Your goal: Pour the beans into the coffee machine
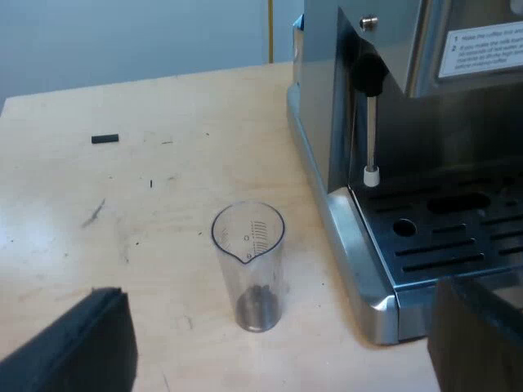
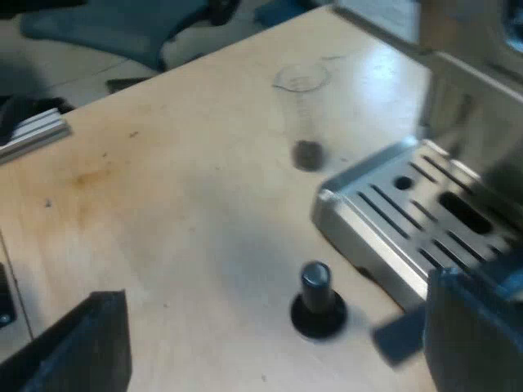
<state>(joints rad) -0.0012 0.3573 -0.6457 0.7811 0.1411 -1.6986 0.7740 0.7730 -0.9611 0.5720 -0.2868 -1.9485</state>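
One glass (image 1: 248, 265), beans (image 1: 257, 309) at bottom: upright on desk (image 1: 163, 204), twelve o'clock from my left pincer (image 1: 278, 351). Left pincer and right pincer (image 2: 274, 343): spread wide, empty. I judge pouring unstarted; grasp, lift, tip all to do.

View from the left wrist. The left hand (image 1: 276, 287) hangs above a pale wooden counter (image 1: 163, 204), its two black fingers (image 1: 78, 343) spread wide with nothing held. At twelve o'clock from the hand, in line with the gap between the fingers, a clear cylindrical measuring glass (image 1: 248, 265) stands upright on the counter. It has a pouring lip, printed graduations and a shallow dark layer at its bottom. At two o'clock from the glass, near but not touching, is a brushed-steel espresso machine (image 1: 327, 122) with a slotted drip tray (image 1: 458, 237). A thin metal steam wand (image 1: 371, 131) with a black knob and a white tip hangs over the tray. At ten o'clock from the glass, well apart, a small black rectangular piece (image 1: 105, 139) lies flat on the counter.
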